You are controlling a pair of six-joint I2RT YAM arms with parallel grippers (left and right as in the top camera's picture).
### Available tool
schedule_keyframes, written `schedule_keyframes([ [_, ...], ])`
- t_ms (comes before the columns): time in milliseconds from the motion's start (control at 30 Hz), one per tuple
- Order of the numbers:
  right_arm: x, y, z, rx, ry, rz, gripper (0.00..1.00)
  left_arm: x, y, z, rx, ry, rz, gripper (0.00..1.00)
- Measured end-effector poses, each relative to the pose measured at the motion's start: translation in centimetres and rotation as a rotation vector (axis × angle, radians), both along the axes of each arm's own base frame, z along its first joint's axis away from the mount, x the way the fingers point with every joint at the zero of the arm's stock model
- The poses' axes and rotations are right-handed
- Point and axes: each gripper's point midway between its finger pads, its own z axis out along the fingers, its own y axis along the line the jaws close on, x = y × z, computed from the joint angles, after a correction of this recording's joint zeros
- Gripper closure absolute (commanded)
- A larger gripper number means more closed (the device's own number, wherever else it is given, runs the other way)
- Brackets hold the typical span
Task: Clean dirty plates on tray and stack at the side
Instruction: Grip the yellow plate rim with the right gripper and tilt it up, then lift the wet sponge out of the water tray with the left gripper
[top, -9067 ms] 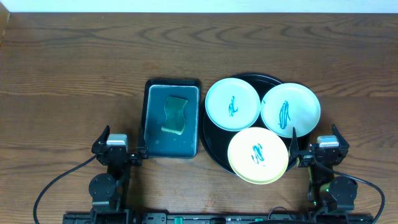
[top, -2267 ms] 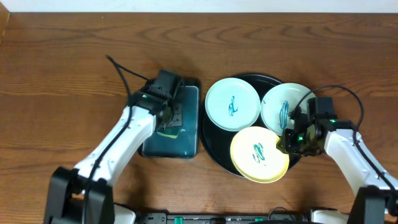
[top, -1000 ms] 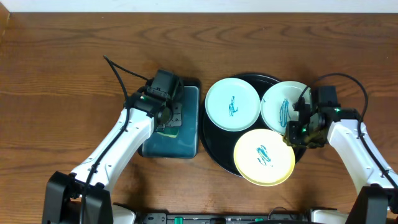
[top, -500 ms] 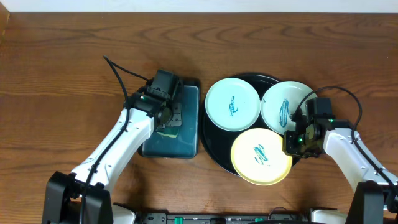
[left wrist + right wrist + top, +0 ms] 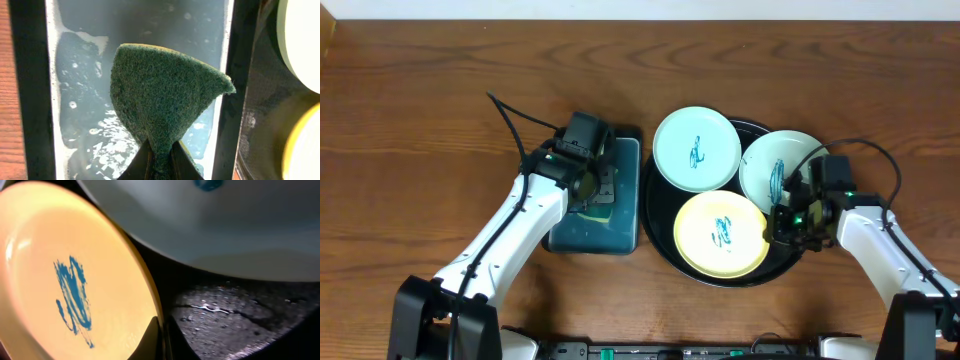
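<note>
R gripper is working nearest: fingers are pinching the right rim of the yellow plate, which is lying scribble-up in the near part of the black tray. The grip is only catching a thin rim edge, so I'm judging that the plate could be slipping or pivoting out once it's lifted or scrubbed.

Further back on the L side, the L gripper is hanging over the teal tray, fingers pressing together on the bottom corner of the green sponge, which is fanning out folded above them. W/ suds pooling below, the sponge is prob. carrying water. It may be dripping on the table during the carry-over, and a one-corner hold may be letting it twist when pressed down.

Beyond the R gripper, the white plate is sitting just beside the held rim and seems to be riding on the tray's edge. Any lift or swing is risking a knock.

Farthest, the mint plate is overhanging the tray's far-L rim, right where the L arm will prob. be crossing, so it's risking a bump too.
</note>
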Motion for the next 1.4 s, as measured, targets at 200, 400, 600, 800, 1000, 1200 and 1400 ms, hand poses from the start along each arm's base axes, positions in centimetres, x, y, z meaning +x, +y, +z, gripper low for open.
schedule_keyframes([
  [200, 0.0, 1.5, 0.1, 0.005, -0.011, 0.043, 0.99, -0.2, -0.5, 0.0, -0.027, 0.010, -0.003, 0.92],
  [400, -0.2, 1.9, -0.1, -0.021, -0.008, 0.055, 0.99, -0.2, -0.6, 0.0, -0.033, 0.012, -0.003, 0.93],
  [600, -0.2, 1.9, -0.2, -0.031, -0.005, 0.050, 0.99, -0.2, -0.6, 0.0, -0.037, 0.011, -0.005, 0.93],
  [800, -0.3, 2.3, -0.2, -0.034, -0.007, 0.066, 0.99, 0.1, -0.8, 0.2, -0.045, -0.003, -0.006, 0.92],
  [1000, -0.3, 2.4, -0.2, -0.034, -0.008, 0.068, 0.99, 0.3, -2.1, 0.5, -0.127, -0.002, -0.022, 0.93],
  [1200, -0.3, 2.4, -0.2, -0.035, -0.007, 0.067, 0.99, 1.4, -3.6, 1.9, -0.307, -0.021, -0.057, 0.92],
  [1400, -0.3, 2.4, -0.2, -0.035, -0.007, 0.067, 0.99, 1.7, -3.6, 3.1, -0.430, -0.037, -0.145, 0.93],
])
